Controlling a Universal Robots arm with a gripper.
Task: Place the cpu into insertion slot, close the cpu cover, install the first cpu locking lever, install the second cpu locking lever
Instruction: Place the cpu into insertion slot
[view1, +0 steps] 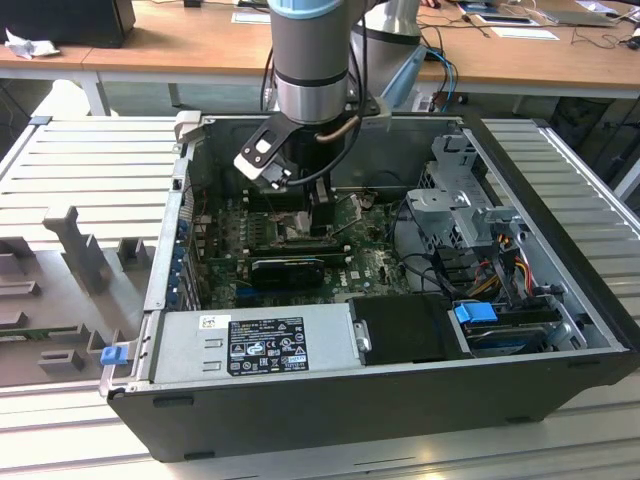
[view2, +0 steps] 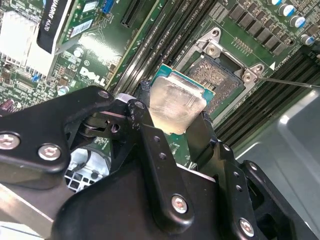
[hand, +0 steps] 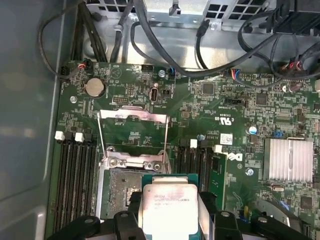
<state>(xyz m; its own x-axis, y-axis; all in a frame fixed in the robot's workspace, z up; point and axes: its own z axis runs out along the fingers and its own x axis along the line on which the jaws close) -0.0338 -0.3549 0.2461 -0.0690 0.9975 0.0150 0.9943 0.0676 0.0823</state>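
Gripper: we see the gripper (view2: 174, 107) narrowed onto the cpu (view2: 177, 102), its two black fingers (view2: 150, 130) pressing on opposite edges of the chip.
Why this grip: holding it by the edges leaves the pale metal top and the underside free, so we judge the chip can go down flat with nothing trapped beneath it.
Cpu position: in the first wrist view the cpu (hand: 169, 210) hangs just beside the insertion slot (hand: 122, 185) and overlaps one of its edges. We judge it is not yet seated.
Slot: in the second wrist view the insertion slot (view2: 220, 75) lies bare, its dark centre uncovered inside the silver rim.
Cover: the cpu cover (hand: 132, 116) is swung up and away on its hinge, which is why the slot is open to receive the chip.
Lever: a thin metal rod (view2: 290, 82) runs off from one corner of the slot. We take it for a locking lever, released.
Carrier: the slot sits on the motherboard (hand: 200, 115) between two banks of long black memory slots (hand: 77, 170).
Setting: the arm (view1: 310, 60) reaches down into the open computer case (view1: 300, 415), which rests on the ribbed counter (view1: 90, 160).
Count: one cpu, one slot, one cover, two fingers, one coin cell (hand: 95, 87), one finned heatsink (hand: 290, 160).
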